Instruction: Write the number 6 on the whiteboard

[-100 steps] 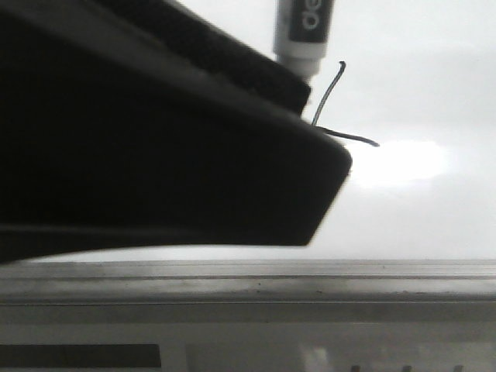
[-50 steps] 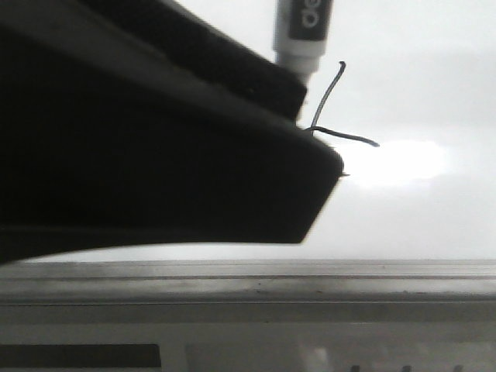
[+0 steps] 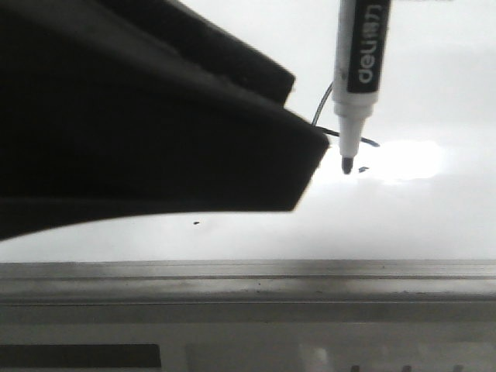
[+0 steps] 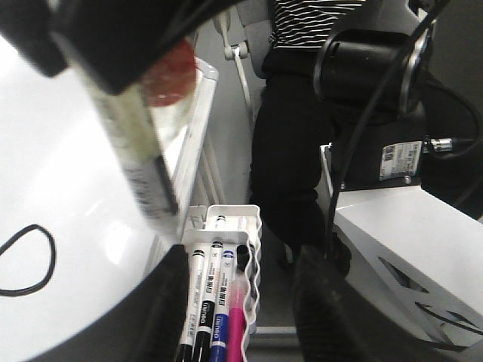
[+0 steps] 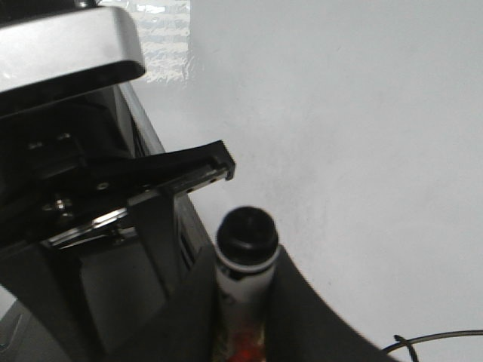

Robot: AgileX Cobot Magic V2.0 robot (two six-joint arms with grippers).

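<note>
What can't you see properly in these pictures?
- Front view: a big black arm part hides most of the number 6 on the whiteboard.
- Left wrist view: the picture edge cuts off the 6's loop; the left hand isn't shown.
- Right wrist view: the right hand hides the marker tip.

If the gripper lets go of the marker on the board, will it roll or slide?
The marker looks round and smooth, so it would probably roll. The whiteboard is glossy, so it may slide too. It looks stiff and light.
</note>
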